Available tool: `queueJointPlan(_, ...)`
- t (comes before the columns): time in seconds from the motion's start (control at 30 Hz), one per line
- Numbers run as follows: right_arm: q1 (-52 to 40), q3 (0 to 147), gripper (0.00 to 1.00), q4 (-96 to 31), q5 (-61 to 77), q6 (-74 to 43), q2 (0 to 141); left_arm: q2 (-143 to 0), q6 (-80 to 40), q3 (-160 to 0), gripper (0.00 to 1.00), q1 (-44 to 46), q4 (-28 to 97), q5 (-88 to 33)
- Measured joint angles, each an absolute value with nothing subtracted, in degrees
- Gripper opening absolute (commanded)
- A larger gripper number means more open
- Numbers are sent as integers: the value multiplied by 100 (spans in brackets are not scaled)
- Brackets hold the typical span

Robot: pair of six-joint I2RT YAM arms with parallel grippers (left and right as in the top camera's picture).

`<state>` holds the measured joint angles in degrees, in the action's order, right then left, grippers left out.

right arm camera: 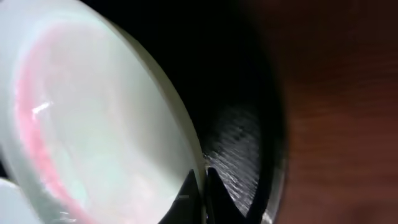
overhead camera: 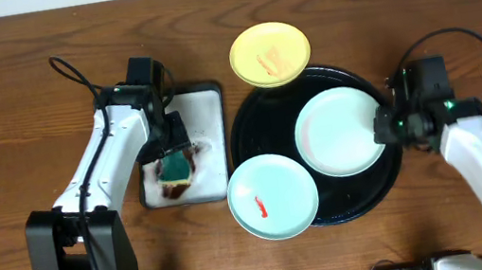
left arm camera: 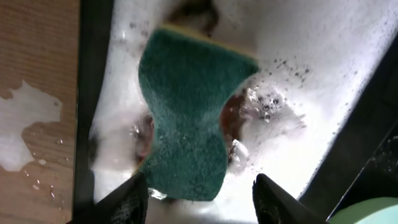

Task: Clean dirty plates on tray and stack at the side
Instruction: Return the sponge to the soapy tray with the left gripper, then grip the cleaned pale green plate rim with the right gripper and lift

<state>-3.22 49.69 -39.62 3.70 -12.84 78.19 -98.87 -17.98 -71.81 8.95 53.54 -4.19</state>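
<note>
The black round tray (overhead camera: 258,118) holds a pale mint plate (overhead camera: 336,132). My right gripper (overhead camera: 383,125) is shut on that plate's right rim; the right wrist view shows the fingers (right arm camera: 199,193) pinching the rim of the plate (right arm camera: 93,124), which has a pink smear. A second mint plate (overhead camera: 272,197) with a red smear overlaps the tray's front left rim. The yellow plate (overhead camera: 269,54) with orange smears overlaps the back rim. My left gripper (left arm camera: 196,199) is open over a green sponge (left arm camera: 186,112), which also shows in the overhead view (overhead camera: 172,169).
The sponge lies in a small grey rectangular tray (overhead camera: 201,122) holding water with a few bubbles, with brown-red smears, left of the black tray. Water is spilled on the wood (left arm camera: 25,124) beside it. The table is brown wood (overhead camera: 9,122).
</note>
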Motion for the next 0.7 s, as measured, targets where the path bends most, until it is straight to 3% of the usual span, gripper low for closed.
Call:
queueJointPlan(0.2,-1201,4969,1,-4115,-1149,-1345,6737,-9771,-1796,-7181,57,895,5459,-464)
queueJointPlan(0.27,-1507,4969,1,-4110,-1667,-1341,6501,-9553,-1796,-7181,64,895,5489,-502)
queueJointPlan(0.3,-1634,4969,1,-4108,-1883,-1313,6434,-9402,-1802,-7181,77,895,5505,-521)
queueJointPlan(0.33,-1844,4969,1,-4106,-2265,-1258,6342,-9107,-1791,-7181,79,895,5522,-552)
queueJointPlan(0.7,-3450,4969,1,-4077,-4799,-482,6272,-7422,-1796,-7181,82,895,5944,-587)
